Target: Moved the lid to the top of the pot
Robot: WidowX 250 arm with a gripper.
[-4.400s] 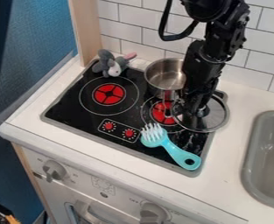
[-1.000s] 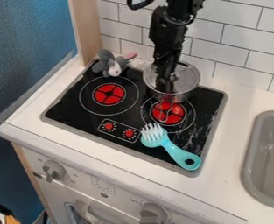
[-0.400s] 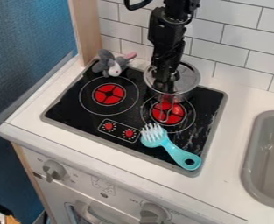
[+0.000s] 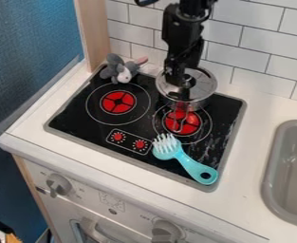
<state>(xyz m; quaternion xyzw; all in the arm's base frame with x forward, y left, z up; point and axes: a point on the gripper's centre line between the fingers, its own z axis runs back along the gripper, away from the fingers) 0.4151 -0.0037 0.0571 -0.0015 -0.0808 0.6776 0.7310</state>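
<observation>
Camera view: the lid (image 4: 205, 86) lies on top of the pot (image 4: 193, 104), apparently seated. The gripper (image 4: 177, 85) hangs over the pot, at the lid's knob (image 4: 189, 82); whether its jaws are apart or clamped cannot be told. Judged handling: lid stiff, fairly light, slippery if glass, and breakable. Recommended hold: the knob, squarely.

Glass lid (image 4: 203, 85) atop the metal pot (image 4: 192, 105), below the hand (image 4: 178, 87).
</observation>
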